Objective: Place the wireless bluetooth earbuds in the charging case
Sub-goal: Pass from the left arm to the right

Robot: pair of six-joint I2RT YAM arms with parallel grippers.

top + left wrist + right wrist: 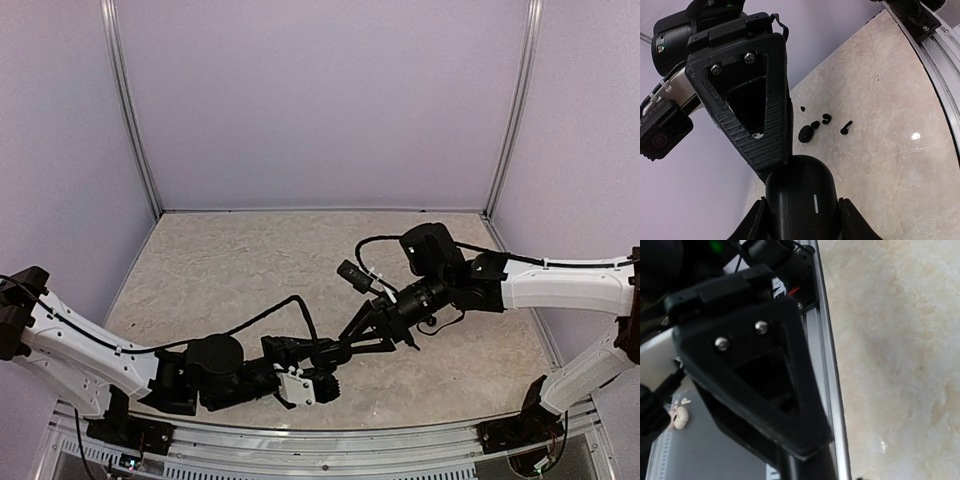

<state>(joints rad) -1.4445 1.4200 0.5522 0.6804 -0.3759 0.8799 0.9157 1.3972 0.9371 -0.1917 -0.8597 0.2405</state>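
Glossy black charging case (pixel 799 200) (white dash (pixel 815 203) on front); beige marbled table (pixel 880 115); pale lilac walls (pixel 320 100).

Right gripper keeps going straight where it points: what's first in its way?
Likely the case, held in the left gripper. The right gripper fingers point at its top end; contact unclear.

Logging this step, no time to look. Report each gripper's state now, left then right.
Left gripper: closed, holding the black case.
Right gripper: cannot be told whether open or closed.
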